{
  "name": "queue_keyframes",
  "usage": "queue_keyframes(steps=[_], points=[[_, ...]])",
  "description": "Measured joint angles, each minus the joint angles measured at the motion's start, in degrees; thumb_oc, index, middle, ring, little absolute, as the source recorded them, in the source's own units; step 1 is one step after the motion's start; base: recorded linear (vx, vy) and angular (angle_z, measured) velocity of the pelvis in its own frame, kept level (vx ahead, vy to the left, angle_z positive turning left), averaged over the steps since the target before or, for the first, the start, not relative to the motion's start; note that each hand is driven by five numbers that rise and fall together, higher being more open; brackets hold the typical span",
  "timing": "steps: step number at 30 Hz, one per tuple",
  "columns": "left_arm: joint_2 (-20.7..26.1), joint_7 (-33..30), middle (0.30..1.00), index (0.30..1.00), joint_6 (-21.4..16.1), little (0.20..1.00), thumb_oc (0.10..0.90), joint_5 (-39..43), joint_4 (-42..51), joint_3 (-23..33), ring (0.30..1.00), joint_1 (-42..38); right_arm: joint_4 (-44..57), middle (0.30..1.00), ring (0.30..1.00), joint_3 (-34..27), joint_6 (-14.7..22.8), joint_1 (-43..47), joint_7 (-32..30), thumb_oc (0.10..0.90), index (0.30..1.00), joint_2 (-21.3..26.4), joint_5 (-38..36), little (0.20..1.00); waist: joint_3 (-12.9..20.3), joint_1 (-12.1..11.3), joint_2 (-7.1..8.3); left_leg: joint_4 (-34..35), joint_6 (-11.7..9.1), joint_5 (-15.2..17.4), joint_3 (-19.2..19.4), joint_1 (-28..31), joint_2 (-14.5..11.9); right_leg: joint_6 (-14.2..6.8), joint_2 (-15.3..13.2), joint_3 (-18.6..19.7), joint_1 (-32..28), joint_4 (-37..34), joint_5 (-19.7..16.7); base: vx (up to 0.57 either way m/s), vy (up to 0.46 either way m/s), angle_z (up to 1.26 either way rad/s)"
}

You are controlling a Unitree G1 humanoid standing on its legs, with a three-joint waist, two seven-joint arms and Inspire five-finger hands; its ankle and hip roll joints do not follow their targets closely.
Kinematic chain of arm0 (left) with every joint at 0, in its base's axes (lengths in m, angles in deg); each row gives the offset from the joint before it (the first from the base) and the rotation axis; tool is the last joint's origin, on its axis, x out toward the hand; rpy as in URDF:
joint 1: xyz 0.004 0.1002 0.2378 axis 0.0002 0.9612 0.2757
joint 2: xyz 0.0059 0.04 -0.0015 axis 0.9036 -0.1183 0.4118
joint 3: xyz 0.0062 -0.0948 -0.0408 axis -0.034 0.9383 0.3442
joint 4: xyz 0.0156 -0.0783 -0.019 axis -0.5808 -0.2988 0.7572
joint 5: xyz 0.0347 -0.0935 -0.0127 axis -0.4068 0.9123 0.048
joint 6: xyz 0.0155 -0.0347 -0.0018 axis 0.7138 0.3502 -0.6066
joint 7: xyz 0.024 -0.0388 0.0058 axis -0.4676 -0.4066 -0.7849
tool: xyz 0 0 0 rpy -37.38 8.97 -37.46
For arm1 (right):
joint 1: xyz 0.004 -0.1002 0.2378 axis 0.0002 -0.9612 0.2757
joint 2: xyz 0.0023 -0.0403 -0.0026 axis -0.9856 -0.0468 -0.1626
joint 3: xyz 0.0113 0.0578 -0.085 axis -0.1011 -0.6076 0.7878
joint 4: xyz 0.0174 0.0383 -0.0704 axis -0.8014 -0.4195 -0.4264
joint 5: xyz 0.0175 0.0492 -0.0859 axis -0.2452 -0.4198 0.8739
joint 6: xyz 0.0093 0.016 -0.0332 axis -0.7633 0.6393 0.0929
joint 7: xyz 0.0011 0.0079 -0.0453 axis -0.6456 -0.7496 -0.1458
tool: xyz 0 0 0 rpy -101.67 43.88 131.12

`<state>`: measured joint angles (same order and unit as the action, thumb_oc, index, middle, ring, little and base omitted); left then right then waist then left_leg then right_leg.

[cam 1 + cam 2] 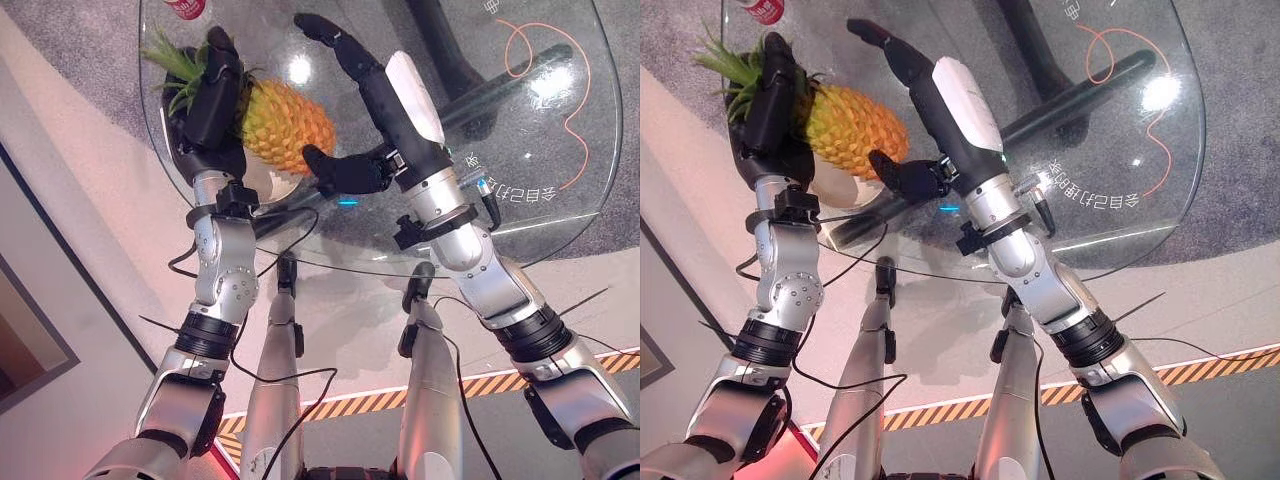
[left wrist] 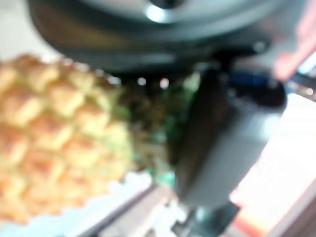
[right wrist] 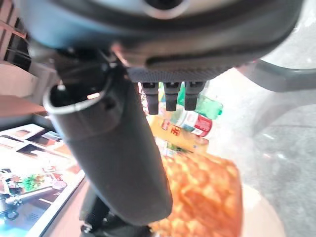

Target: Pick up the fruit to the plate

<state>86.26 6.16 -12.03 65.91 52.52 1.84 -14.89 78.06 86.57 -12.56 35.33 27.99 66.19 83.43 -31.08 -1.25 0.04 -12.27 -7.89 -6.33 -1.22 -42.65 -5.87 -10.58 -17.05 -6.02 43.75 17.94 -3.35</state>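
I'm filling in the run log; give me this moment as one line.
pineapple: held above plate, glass table | left hand: at leafy crown | right hand: open beside fruit

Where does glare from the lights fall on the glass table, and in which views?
Left eye view: one bright spot on the glass table just beyond the pineapple, and a larger spot toward the table's right side. Right eye view: the larger spot again, at the right.

Mirrored print on glass table (image 1: 520, 190) — unreadable, backwards
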Motion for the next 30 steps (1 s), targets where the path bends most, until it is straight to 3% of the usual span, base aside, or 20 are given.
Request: queue_keyframes(steps=[8,18,30], points=[[-0.2,-2.0,0.3,0.3,0.0,0.2,0.1,-1.2,0.0,0.1,0.3,0.1,0.0,0.9,0.9,-0.2,0.0,0.1,-0.6,0.8,0.9,0.2,0.0,0.9,0.0,0.0,0.0,0.2,0.0,0.0,0.0,0.0,0.0,0.0,0.0,0.0,0.0,-0.1,0.0,0.0,0.0,0.0],[-0.2,-7.1,0.3,0.3,-1.0,0.2,0.1,-8.9,-0.1,0.3,0.3,0.2,0.0,0.9,0.9,-0.5,0.0,0.1,-2.3,0.8,0.9,0.4,0.0,0.9,0.0,0.0,0.0,0.2,0.0,0.0,0.0,0.0,0.0,0.0,0.0,0.0,0.0,-0.1,0.0,0.0,0.0,0.0],[0.0,-12.1,0.3,0.3,-5.1,0.2,0.1,-16.8,-0.1,1.3,0.3,0.2,0.0,0.9,0.9,-7.3,0.1,-2.6,-12.2,0.8,0.9,0.4,-0.3,0.9,0.0,0.1,0.0,0.2,0.0,0.0,0.0,0.0,0.0,0.0,0.0,0.0,0.0,-0.1,0.0,0.0,0.0,0.0]])
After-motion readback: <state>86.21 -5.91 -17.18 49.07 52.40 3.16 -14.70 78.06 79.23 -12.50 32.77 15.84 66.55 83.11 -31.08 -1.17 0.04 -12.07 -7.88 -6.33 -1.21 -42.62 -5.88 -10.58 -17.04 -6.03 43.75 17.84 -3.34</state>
